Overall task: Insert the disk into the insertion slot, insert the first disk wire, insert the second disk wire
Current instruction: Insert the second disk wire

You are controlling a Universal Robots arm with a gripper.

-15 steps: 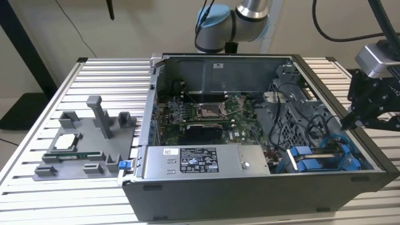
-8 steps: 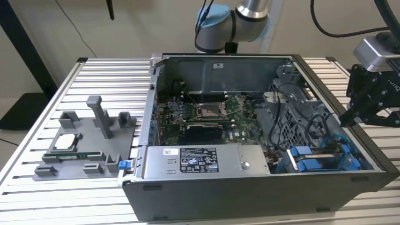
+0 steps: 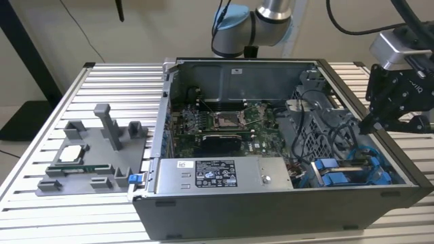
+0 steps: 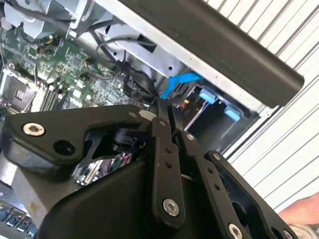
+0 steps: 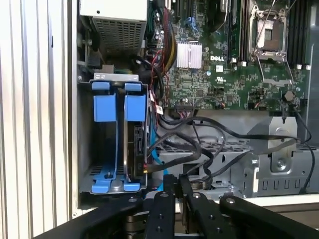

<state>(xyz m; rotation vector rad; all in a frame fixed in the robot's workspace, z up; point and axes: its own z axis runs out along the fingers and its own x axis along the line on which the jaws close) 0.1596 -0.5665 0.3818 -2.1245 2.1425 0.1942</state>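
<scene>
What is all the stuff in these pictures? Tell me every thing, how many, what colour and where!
Open black metal computer case: one, on the slatted table.
Silver slatted metal table: one, under everything.
Green motherboard: one, flat in the case's middle.
Grey labelled power-supply box: one, at the case's near edge in the exterior view.
Bright blue plastic carrier frames: two, side by side in the drive bay.
Black cables: several, looping beside the bay.
Grey plastic fixture tray: one, on the exterior view's left.
Black gripper: one, fingers together, just above the bay's edge.
</scene>
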